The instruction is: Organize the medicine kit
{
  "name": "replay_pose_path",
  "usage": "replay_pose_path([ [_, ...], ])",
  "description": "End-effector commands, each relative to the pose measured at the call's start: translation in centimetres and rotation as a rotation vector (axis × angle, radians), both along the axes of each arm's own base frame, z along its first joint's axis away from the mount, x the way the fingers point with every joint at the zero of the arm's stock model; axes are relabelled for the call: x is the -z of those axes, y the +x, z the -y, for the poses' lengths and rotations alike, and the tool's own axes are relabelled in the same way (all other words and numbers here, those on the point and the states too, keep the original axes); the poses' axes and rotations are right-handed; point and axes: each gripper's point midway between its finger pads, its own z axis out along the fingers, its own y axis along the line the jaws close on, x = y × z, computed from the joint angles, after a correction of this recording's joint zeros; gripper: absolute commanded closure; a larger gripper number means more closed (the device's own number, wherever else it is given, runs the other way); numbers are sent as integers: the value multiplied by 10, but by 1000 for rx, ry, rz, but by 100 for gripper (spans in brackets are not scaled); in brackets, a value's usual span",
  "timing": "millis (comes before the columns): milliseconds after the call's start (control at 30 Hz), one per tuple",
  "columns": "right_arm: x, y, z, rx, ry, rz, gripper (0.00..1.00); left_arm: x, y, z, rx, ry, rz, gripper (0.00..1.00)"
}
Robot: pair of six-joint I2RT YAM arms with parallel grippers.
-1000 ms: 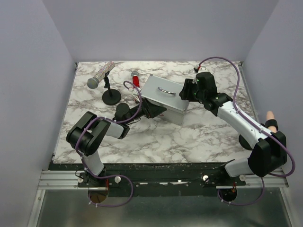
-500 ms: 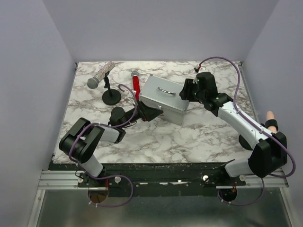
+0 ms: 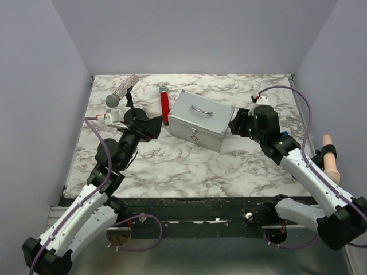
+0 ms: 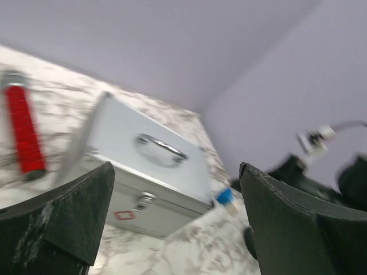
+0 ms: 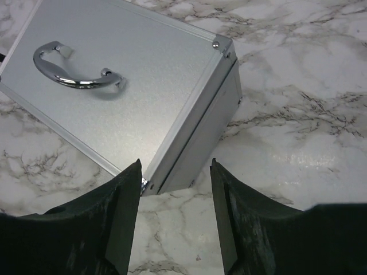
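Closed medicine kit (image 3: 198,121) sits mid-frame on worktop (image 3: 229,166). Left end effector (image 3: 151,124) wide open just left of it, no contact, arm extended fwd. Right end effector (image 3: 234,122) fingers apart at kit's right end, elbow bent.

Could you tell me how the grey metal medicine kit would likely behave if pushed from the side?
The medicine kit looks rigid, with flat metal walls, so it should slide rather than flex. Its low, wide shape resting flat on the marble table makes tipping unlikely. Lifted by the curved handle, it may swing.
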Motion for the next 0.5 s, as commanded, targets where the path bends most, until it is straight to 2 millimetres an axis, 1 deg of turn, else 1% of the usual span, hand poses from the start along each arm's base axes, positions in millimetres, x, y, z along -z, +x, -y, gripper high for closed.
replay_pose_path([
  [0, 25, -25, 21, 61, -15, -42, 40, 105, -4, -117, -545, 393, -449, 1],
  [133, 43, -51, 35, 82, -7, -57, 40, 103, -18, -133, -608, 394, -541, 1],
  [167, 49, -58, 38, 80, 0, -50, 40, 101, -20, -135, -621, 373, -554, 1],
  [200, 50, -65, 38, 68, 14, -31, 40, 99, -22, -137, -633, 342, -559, 1],
  [233, 55, -70, 40, 61, 21, -18, 40, 102, -25, -141, -652, 322, -571, 1],
  [333, 64, -79, 47, 76, 37, 26, 39, 108, -28, -147, -685, 291, -581, 1],
  [400, 73, -81, 53, 99, 33, 30, 39, 111, -27, -145, -681, 299, -595, 1],
  [467, 69, -83, 48, 82, 57, 33, 38, 108, -26, -142, -676, 303, -611, 1],
])
